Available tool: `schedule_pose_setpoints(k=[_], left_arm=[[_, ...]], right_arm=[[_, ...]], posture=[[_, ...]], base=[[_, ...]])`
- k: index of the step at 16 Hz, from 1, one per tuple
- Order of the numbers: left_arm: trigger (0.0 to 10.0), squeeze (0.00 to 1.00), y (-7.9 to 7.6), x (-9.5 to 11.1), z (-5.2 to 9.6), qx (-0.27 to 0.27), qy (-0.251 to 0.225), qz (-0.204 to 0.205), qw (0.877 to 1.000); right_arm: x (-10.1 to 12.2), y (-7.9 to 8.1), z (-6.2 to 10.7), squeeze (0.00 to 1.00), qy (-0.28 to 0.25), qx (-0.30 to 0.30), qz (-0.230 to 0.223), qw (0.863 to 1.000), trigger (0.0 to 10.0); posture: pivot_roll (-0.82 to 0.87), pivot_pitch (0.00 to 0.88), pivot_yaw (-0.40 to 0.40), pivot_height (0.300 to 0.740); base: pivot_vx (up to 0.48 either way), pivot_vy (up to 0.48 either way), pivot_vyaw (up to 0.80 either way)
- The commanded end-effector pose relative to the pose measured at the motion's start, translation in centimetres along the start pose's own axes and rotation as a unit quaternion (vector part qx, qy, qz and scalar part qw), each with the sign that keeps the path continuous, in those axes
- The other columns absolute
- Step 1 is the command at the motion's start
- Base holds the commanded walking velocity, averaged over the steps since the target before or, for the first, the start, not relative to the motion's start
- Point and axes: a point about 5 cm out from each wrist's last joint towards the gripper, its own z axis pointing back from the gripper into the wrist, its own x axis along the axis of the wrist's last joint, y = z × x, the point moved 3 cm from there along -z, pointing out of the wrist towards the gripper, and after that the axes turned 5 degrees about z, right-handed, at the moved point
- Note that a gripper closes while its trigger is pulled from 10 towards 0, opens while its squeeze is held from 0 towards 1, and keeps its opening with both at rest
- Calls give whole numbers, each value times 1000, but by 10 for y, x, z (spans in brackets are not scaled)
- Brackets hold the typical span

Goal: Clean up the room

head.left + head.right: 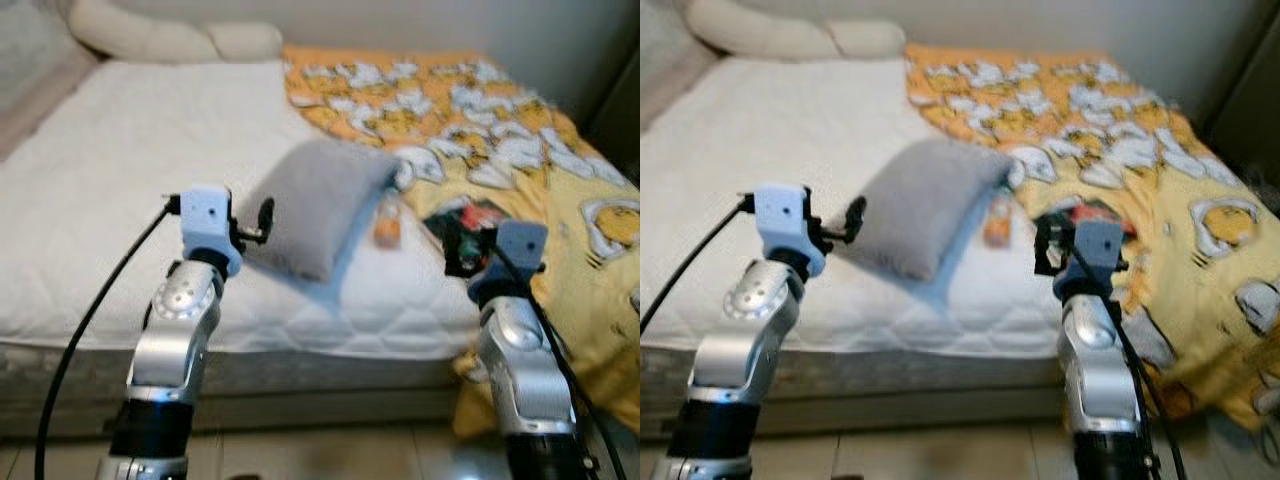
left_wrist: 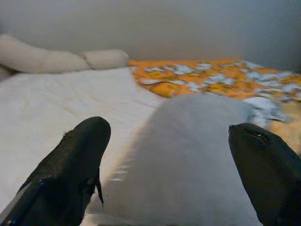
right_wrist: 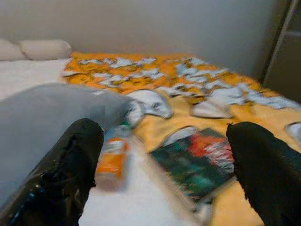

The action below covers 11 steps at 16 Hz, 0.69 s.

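Bedroom scene, slightly blurred, seen from the foot edge of a low bed [image 1: 120, 180] with a white quilted mattress. 2 cream pillows [image 1: 170, 40] far left against the wall. Orange and yellow patterned blanket [image 1: 480, 110] spread over the right half, draping off the near right corner toward the floor.

Grey pillow [image 1: 320, 205] lying near the middle of the mattress, its right end touching the blanket's edge. Just right of it, a small orange bottle [image 1: 388, 228] on the white sheet. Further right, a dark book or magazine with a red and green cover [image 3: 200, 160], flat on the blanket.

2 silver arms raised in the foreground. Left gripper [image 2: 171, 165] held just in front of the grey pillow's near left end, fingers [image 2: 80, 155] spread wide apart with the pillow between them in the wrist view; contact impossible to judge. Right gripper [image 3: 164, 174] hovering near the mattress's right side, fingers [image 3: 263, 165] also spread wide, holding nothing, with the bottle and the book beyond them.

Black cables trailing from both wrists.
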Motion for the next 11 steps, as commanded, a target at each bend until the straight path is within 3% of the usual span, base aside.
schedule_pose_setpoints(k=[1,11], left_arm=[[10000,796,4,1,-1,6,-2,0,1000],[10000,796,-1,-7,1,-1,7,-7,1000]], right_arm=[[3,8,-2,0,-3,14,5,1000,10000],[-1,-2,0,0,4,-3,13,1000,10000]], posture=[[44,0,-32,740],[33,0,-24,740]], base=[[371,0,0],[348,0,0]])
